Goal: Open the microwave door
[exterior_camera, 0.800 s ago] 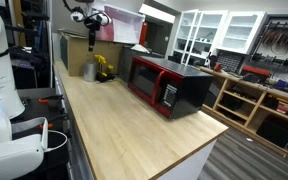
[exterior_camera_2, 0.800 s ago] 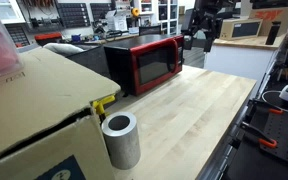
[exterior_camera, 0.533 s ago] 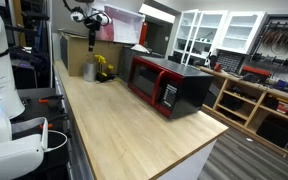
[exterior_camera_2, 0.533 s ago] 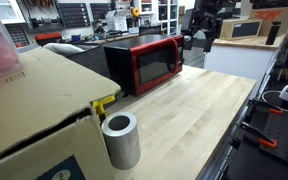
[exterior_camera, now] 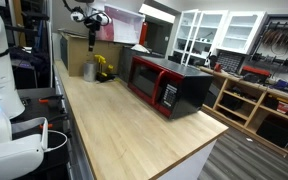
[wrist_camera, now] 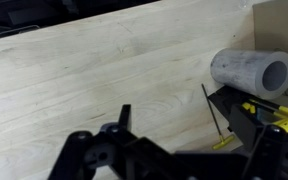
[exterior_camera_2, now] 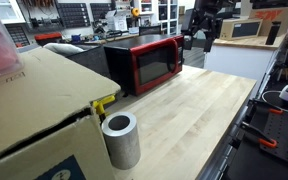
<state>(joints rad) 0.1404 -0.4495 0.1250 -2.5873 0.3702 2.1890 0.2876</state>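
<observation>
The wooden counter [exterior_camera: 134,135] carries the microwave [exterior_camera: 184,85] along one long edge, its front facing the open wood. The microwave door [exterior_camera: 147,80] sits flush and shut. Its long axis runs along the counter, and the control strip [exterior_camera: 171,97] is at the end farther from the cardboard box [exterior_camera: 77,50]. The gripper [exterior_camera: 92,40] hangs high beyond the microwave's box-side end, well apart from it, so the door lies down and away from the jaws. The jaws are spread wide. The wrist view shows no microwave, but wood, a grey cylinder [wrist_camera: 249,72], yellow-handled tools and my own fingers. The arm likely must swing toward the door's control-strip edge.
</observation>
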